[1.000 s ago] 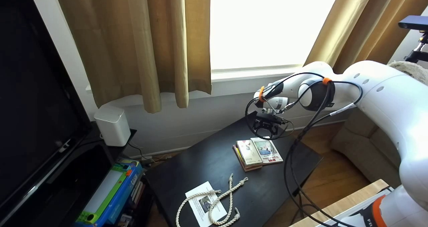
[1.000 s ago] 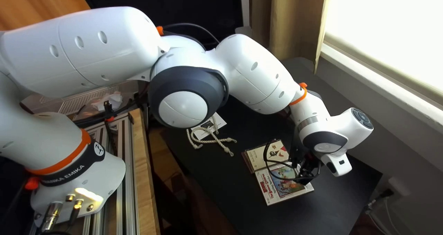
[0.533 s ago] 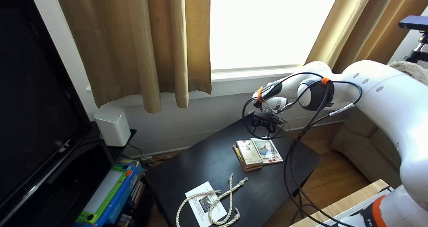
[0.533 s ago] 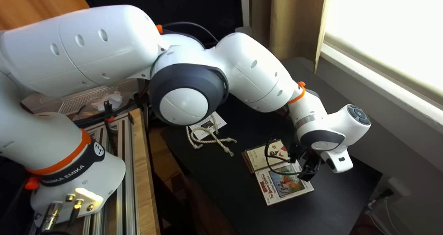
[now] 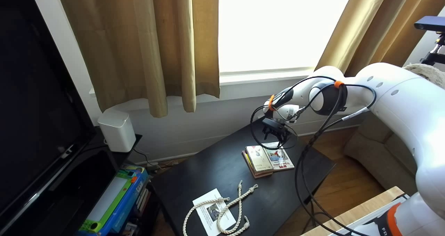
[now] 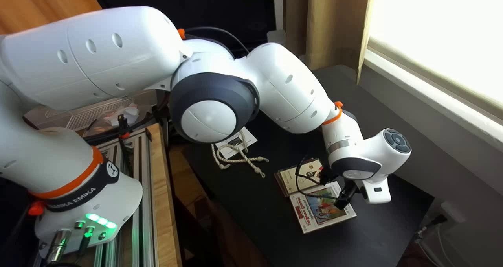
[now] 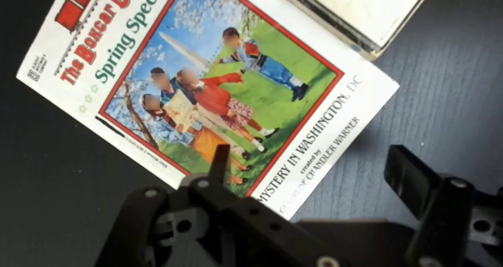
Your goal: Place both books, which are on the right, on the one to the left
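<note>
Ok, gripper spread wide, holding nothing; skewed to Boxcar paperback, so lowering could jab 1 finger into it.

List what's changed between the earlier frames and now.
In an exterior view, the open black gripper tilted and shifted slightly left; nothing grasped or released. Lights on the white robot base went whitish to green. Unchanged: white picture-cover paperback, cream-topped book stack, twisted cream rope, white printed sheet.

The wide-spread hand partly hides a book.
</note>
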`<action>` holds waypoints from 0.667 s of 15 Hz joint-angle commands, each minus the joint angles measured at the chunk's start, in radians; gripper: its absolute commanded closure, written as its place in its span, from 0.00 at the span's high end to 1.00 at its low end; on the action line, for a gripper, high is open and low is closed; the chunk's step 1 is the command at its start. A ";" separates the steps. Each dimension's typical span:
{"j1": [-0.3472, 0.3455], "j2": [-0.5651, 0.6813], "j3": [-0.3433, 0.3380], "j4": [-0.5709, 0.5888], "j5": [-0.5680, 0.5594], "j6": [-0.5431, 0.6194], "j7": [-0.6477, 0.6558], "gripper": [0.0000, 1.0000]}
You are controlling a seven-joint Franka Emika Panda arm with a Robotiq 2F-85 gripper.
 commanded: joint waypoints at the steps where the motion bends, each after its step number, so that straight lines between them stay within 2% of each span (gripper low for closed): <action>1: 0.005 0.000 -0.009 0.004 0.013 -0.004 -0.003 1.00; 3: 0.007 -0.001 -0.026 -0.010 0.017 -0.006 0.039 1.00; 10: -0.016 -0.001 -0.006 -0.016 0.036 -0.024 0.090 1.00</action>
